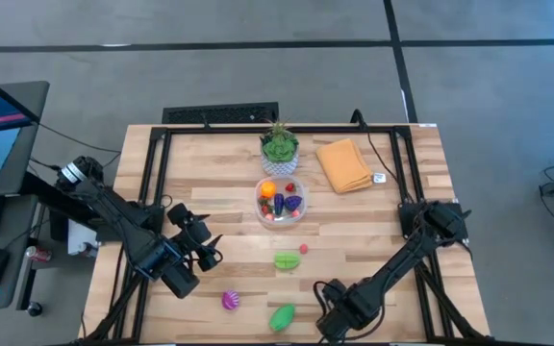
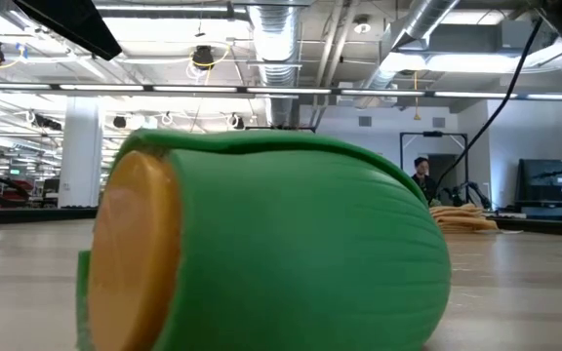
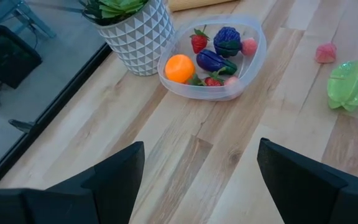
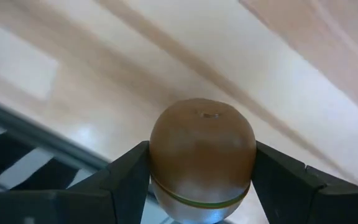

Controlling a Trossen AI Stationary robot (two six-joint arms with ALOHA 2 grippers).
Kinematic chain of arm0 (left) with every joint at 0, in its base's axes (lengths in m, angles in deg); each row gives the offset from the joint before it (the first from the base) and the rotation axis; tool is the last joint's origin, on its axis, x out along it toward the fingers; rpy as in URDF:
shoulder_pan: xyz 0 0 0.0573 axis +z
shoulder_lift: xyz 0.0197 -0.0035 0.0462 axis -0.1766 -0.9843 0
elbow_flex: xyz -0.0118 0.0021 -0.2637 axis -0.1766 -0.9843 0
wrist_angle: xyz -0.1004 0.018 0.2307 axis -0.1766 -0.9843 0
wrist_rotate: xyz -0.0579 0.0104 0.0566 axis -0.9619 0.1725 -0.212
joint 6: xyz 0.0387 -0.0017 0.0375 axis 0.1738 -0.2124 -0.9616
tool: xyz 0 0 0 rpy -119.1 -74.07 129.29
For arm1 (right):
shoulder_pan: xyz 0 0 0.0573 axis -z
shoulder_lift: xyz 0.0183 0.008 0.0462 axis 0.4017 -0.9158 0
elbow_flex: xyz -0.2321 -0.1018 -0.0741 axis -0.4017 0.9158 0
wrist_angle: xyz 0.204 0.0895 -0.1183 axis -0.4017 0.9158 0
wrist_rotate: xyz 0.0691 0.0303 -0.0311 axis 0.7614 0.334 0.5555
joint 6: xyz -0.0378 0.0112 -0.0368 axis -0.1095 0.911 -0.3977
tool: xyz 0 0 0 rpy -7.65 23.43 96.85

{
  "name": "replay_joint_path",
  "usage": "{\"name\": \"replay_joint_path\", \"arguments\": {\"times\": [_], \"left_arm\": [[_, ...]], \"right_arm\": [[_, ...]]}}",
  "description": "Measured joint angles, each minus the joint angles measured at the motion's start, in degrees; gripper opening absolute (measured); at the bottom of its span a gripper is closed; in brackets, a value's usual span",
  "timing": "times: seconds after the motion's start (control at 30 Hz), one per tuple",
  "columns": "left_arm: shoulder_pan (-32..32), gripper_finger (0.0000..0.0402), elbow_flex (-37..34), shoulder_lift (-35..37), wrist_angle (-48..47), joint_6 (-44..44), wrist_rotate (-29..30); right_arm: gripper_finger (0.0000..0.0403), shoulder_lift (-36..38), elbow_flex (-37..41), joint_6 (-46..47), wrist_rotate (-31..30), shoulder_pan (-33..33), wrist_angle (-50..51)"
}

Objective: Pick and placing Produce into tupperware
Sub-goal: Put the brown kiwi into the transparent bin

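The clear tupperware (image 1: 280, 203) stands mid-table and holds an orange, purple, red and pink produce (image 3: 211, 55). On the table lie a green star-shaped piece (image 1: 288, 259), a small pink piece (image 1: 304, 249), a pink-purple piece (image 1: 230, 301) and a green piece with an orange cut face (image 1: 282, 316), which fills the low view (image 2: 291, 244). My right gripper (image 1: 332, 312) points down near the table's front edge and is shut on a brown round fruit (image 4: 202, 149). My left gripper (image 3: 197, 180) hangs open above the table's left part, nothing between its fingers. My right gripper pinches the brown round fruit by its two opposite sides (image 4: 157, 165) between its two fingers (image 4: 126, 177). The fingers come from above, pointing down. A green seam runs around the fruit near the fingers. Whether the fruit is clear of the table, I cannot tell.
A potted plant in a white pot (image 1: 279, 146) stands just behind the tupperware, with a folded orange cloth (image 1: 343, 165) to its right. Dark frame rails (image 1: 152, 183) run along the table's sides. The loose pieces lie between the tupperware and the front edge.
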Motion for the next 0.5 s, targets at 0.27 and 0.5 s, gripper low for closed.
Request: {"name": "replay_joint_path", "arguments": {"times": [0.27,0.5], "left_arm": [[0.0,0.0302,0.0,0.0,0.2,0.0,0.1],[0.0,0.0302,0.0,0.0,0.2,1.0,0.1]], "right_arm": [[0.0271,6.3,0.0,0.5,-8.4,0.9,6.3],[0.0271,13.0,0.0,1.1,-17.5,1.9,13.4]]}}
